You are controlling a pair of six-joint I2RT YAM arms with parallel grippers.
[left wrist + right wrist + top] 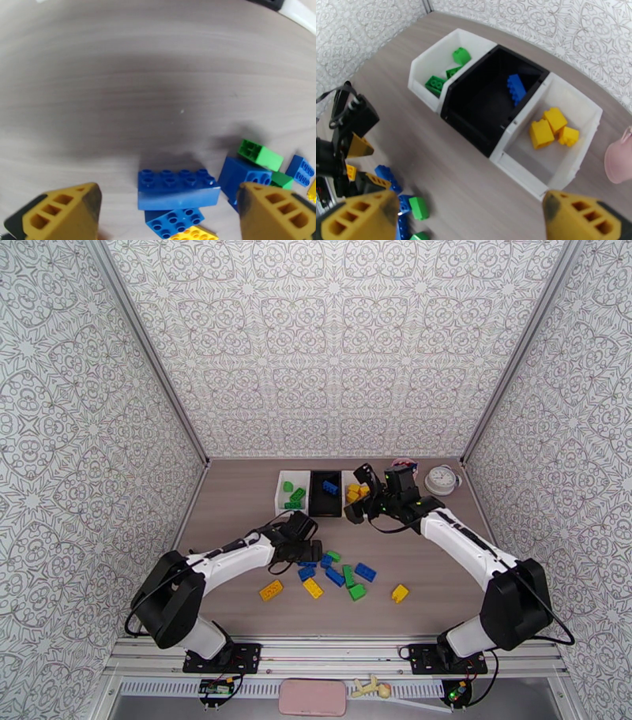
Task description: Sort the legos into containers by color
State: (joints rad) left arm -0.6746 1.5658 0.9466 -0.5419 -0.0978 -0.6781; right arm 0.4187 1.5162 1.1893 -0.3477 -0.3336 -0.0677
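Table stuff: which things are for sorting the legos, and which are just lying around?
For the job: small green, blue and yellow plastic lego bricks; white plastic bin of greens; black plastic bin with a blue; white plastic bin of yellows.
Just lying about: round white clock; pink cup.

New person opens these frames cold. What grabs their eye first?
The three bins in a row at the table's far edge, sorted by colour: green bricks in the left white bin, one blue brick in the black bin, yellow bricks in the right white bin. Next, the loose bricks scattered mid-table, with the left fingers spread open either side of a long blue brick.
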